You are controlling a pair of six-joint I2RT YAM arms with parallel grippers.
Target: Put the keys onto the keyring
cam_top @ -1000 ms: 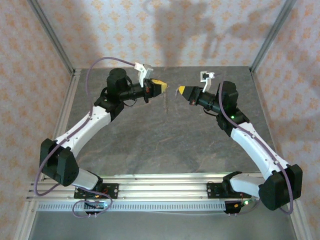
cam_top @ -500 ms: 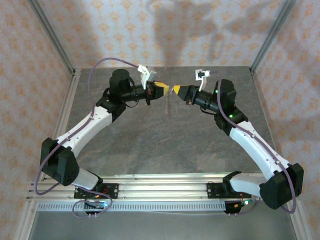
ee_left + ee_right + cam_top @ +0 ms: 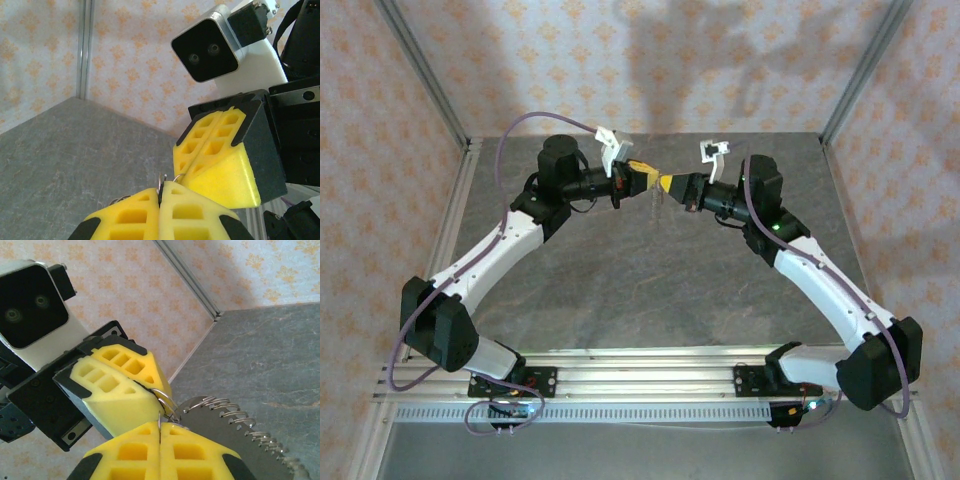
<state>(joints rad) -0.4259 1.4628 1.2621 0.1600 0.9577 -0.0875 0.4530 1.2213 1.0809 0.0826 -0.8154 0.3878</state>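
Note:
My left gripper (image 3: pixel 645 178) and right gripper (image 3: pixel 665 184) meet tip to tip above the far middle of the table. In the right wrist view the left gripper (image 3: pixel 156 388) is shut on the keyring (image 3: pixel 169 401), whose thin wire loops curve out of its jaws. A row of small wire loops (image 3: pixel 235 415) along a dark grey flat piece (image 3: pixel 225 440) trails from the ring. My right gripper (image 3: pixel 160 429) is shut; a thin metal sliver pokes out of its tips against the ring. The key's lilac head is hidden inside the foam fingers (image 3: pixel 200 450).
The grey stone-patterned table (image 3: pixel 650 280) lies below both arms. Patterned walls and aluminium corner posts (image 3: pixel 425 80) close in the back and sides. The rail (image 3: pixel 640 375) with both arm bases runs along the near edge.
The gap between the grippers has closed: the right one moved left, the left one stayed in place, and their tips now touch. The ring's hanging part moved along.

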